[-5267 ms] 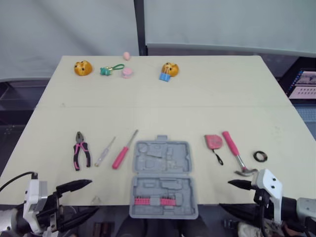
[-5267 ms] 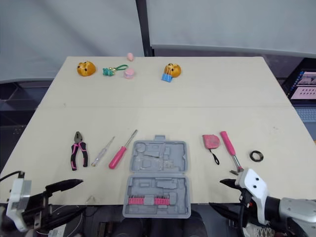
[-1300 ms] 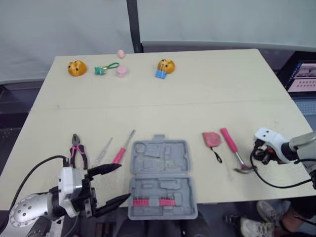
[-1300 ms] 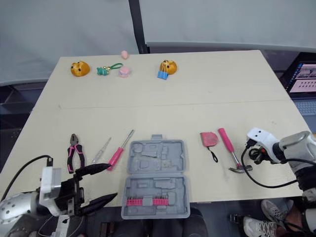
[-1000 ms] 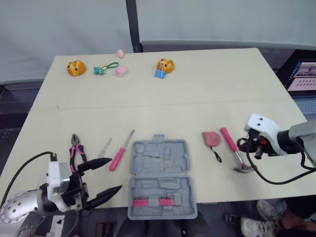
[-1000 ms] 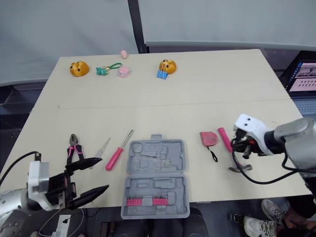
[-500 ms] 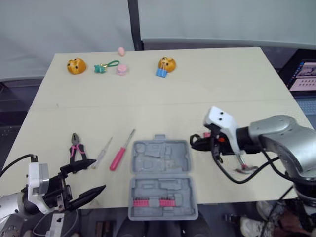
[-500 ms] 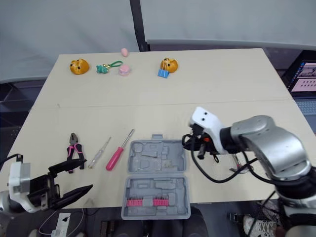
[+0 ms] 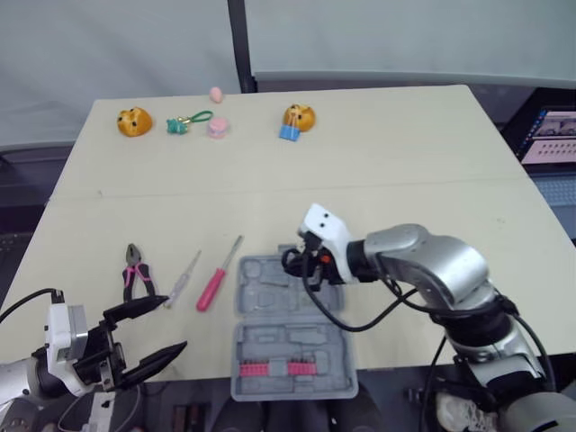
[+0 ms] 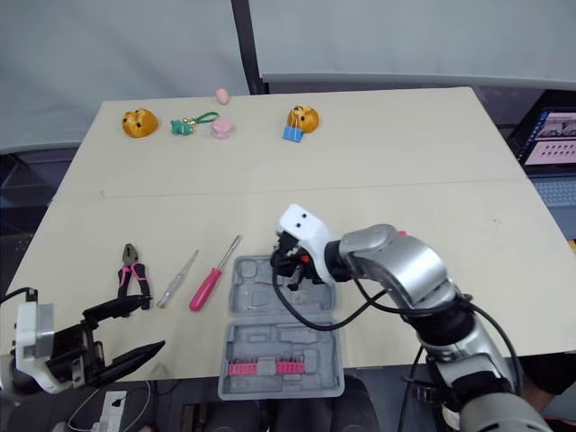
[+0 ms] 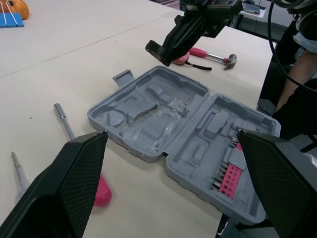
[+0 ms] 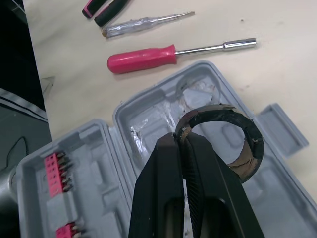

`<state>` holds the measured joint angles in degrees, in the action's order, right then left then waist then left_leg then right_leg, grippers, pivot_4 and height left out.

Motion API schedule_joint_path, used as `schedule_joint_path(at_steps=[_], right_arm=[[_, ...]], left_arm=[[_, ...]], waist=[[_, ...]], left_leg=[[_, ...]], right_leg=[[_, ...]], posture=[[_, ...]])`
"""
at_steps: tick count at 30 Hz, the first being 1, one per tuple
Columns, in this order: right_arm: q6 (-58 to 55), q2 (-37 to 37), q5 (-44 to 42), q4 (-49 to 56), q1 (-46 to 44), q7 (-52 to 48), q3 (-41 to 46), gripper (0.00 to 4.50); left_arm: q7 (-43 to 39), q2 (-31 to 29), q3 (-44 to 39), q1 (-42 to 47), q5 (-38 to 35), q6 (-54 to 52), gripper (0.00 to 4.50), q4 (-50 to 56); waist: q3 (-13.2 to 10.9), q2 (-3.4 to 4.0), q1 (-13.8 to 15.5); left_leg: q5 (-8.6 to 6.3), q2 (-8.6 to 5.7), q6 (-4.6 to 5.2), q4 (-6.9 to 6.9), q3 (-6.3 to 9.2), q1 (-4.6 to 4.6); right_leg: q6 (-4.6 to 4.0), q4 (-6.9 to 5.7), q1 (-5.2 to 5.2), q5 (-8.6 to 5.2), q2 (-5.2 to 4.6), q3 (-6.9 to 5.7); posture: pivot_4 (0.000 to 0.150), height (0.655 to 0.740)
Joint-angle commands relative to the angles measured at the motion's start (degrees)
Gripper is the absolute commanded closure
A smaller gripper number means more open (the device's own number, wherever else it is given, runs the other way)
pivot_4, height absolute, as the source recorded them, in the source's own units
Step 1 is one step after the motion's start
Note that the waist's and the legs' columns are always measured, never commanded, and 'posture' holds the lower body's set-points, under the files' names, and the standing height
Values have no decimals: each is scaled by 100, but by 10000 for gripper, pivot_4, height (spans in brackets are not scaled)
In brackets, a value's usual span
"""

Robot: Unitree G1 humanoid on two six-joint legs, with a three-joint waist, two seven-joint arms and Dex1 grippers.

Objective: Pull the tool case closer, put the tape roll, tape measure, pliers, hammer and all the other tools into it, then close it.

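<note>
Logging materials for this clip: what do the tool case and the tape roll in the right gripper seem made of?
The tool case looks like grey moulded plastic, matte, judging by its shaped recesses. The tape roll, pinched by the right gripper, is probably black vinyl tape, dull; its brownish inner rim may be card.

Pale beige table (image 9: 405, 153) takes up mid frame, w/ a thin seam (image 9: 360, 186) running left to right across it. Behind it, along the top, light grey panels (image 9: 108, 45) split by a dark upright post (image 9: 237, 45), upper centre-left. Lit screen (image 9: 551, 148) at right edge; dark floor (image 9: 20, 193) at left edge.
</note>
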<state>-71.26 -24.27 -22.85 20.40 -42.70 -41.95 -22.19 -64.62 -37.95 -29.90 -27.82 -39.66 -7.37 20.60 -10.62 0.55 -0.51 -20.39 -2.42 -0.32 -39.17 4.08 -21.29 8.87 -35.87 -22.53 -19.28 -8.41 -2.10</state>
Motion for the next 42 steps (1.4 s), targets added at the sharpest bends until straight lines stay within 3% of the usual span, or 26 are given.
schedule_joint_path(at_steps=[1,25,42], right_arm=[[305,166,108,-206,-191,95,-184,44689],[1934,1833,1139,-2889,-787,127,-1051,44689],[2279,1962,1598,-3277,-732,-123,-1281,44689]], left_arm=[[-1,18,-184,-70,31,84,0,-57],[370,130,-340,-142,247,21,0,-302],[522,178,-339,-229,304,52,0,-231]], waist=[[0,0,-22],[3,-5,-162],[3,-5,-203]], left_leg=[[2,0,-1,0,0,0],[5,4,-3,1,1,4],[5,5,-4,3,2,3]], right_leg=[[-1,-2,-2,0,0,0],[-10,-21,-6,4,4,-2],[-11,-22,-7,4,4,-3]], posture=[[1500,7121],[1500,7121],[1500,7121]])
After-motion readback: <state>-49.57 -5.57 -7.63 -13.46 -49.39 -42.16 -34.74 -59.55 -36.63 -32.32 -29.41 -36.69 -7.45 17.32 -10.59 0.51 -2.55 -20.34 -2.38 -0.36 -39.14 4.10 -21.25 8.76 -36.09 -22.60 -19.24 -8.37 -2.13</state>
